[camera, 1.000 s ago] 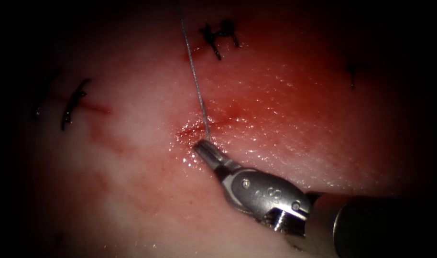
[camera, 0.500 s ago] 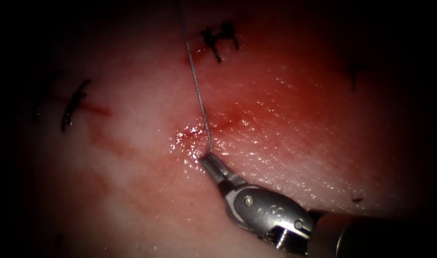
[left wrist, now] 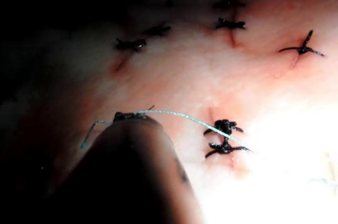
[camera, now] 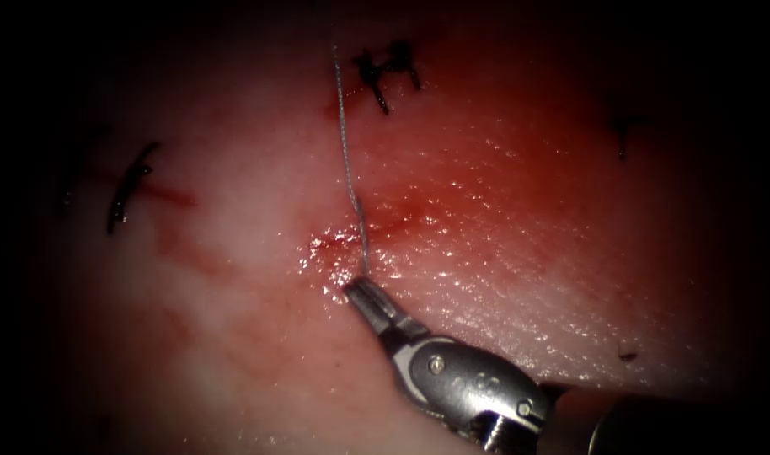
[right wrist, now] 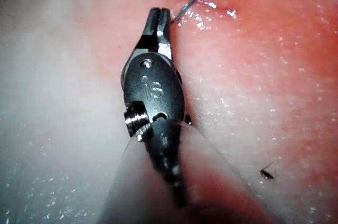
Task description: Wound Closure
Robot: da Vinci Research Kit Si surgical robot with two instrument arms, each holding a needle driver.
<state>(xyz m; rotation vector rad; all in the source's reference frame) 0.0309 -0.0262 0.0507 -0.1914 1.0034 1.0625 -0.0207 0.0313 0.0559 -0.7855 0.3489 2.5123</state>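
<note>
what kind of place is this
Most likely a surgical training bench: pork-belly tissue bearing dark tied stitches, wet with red fluid. The right claw is shut on a thread; no needle is seen.

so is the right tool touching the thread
Touching. In the endoscope view the thread runs down into the right tool's shut jaws; the right wrist view shows it meeting the jaw tips.

The thread rises slightly slack across the cut; bare tissue lies left and right of it.
</note>
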